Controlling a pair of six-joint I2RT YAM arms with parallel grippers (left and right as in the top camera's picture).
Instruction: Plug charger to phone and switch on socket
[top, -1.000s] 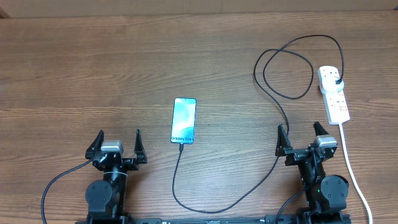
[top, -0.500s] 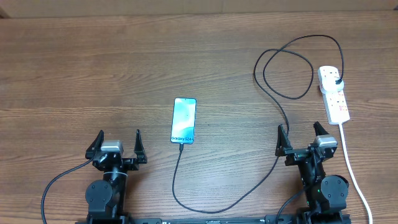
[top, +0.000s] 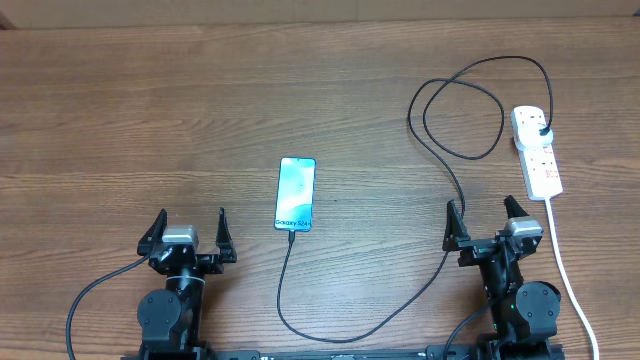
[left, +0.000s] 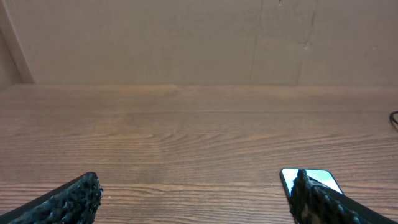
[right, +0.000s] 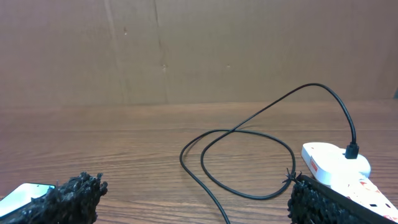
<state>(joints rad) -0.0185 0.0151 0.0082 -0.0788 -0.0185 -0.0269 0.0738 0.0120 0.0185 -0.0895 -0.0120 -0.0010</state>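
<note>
Brown wood-grain surface (top: 150, 100) fills the overhead view, with a plain board wall along its far edge; the phone (top: 296, 194) lies flat near the middle, screen up and lit, between the two arms and nearer the left one; the charger (top: 285, 262) meets the phone's near edge, sweeps round between the arms, loops loosely on the right and ends in its plug, which sits in the far end of the socket (top: 537, 152); whether the tip is fully seated in the phone cannot be told; the left jaws and the right jaws both stand released and hold nothing, parked at the near edge, probably a rest pose that leaves the work area open. From the left wrist, two dark pads (left: 68, 202) frame bare surface, and the phone (left: 328, 183) peeks from behind the right-hand one. From the right wrist, the spread pads frame the charger (right: 314, 85) arching down to its plug (right: 352, 150) in the socket (right: 329, 158), just ahead on the right, so this arm looks better placed for the switch; the switch's position is too small to read.
</note>
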